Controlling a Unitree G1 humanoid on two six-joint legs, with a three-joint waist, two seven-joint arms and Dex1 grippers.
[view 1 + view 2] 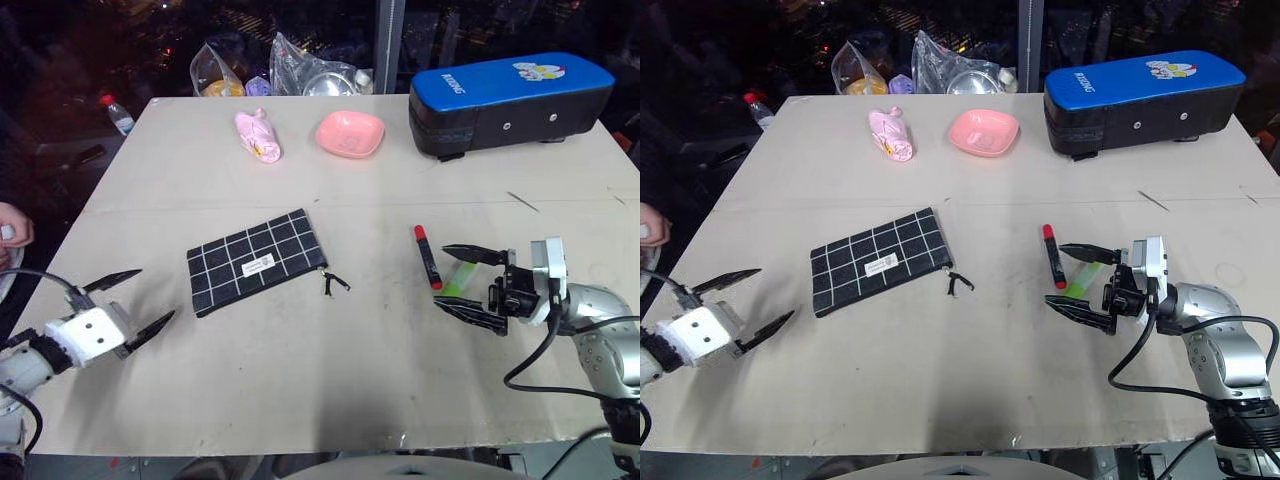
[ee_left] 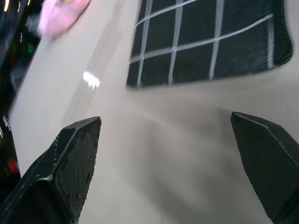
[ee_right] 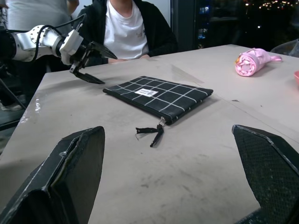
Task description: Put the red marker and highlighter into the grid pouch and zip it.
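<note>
The table (image 1: 300,370) bears grid pouch (image 1: 258,261), red marker (image 1: 427,256), highlighter (image 1: 458,278), pink bowl (image 1: 350,134).

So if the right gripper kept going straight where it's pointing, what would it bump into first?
Probably the zipper pull, then the grid pouch behind it. The right gripper points leftward across the table, fingers open. It hangs a little above the surface, so it might pass over both.

We see the counter (image 1: 300,350) evenly lit from overhead against a dark background, with soft shadows on it. Past the left tool (image 2: 168,140), the grid pouch (image 2: 210,42) is smeared by motion blur, and a small glare spot shines beside it.
</note>
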